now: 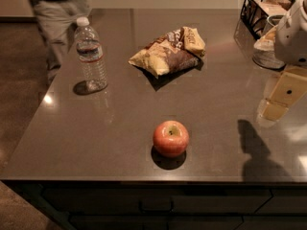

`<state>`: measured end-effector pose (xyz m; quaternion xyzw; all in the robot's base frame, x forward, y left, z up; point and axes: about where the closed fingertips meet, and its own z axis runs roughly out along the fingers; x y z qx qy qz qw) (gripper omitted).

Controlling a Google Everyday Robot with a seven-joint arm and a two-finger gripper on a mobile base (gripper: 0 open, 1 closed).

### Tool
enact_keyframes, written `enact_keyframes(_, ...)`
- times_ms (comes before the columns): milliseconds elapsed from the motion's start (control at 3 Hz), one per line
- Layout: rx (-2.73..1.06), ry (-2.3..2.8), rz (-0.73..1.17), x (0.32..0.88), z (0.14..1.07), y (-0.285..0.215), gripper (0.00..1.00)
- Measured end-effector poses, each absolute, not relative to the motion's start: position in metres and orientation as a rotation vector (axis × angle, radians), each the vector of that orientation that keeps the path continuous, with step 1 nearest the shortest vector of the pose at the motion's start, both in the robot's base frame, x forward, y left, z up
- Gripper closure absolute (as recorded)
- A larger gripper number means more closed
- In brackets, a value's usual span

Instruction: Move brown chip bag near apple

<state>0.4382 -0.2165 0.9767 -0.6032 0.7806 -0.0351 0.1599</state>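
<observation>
Apple [171, 138] sits closest, near the front edge of the desk [225, 143]. The bag [168, 51] lies well behind the apple, nowhere near it yet. The tool [280, 99] hangs up and off to the apple's right, well apart from the bag, and honestly I can't tell if it's spread or closed. Looks like the approach step to me. Next it'd need to reach the bag, get a grip on that crinkly foil, and set it down beside the apple without bumping it.
</observation>
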Motion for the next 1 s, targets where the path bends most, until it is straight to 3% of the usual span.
enact_keyframes(667,-1.736,2.207,-0.095,0.460,0.981,-0.213,0.00)
enact_keyframes(1000,-1.758,2.168,-0.097,0.509,0.984,-0.205,0.00)
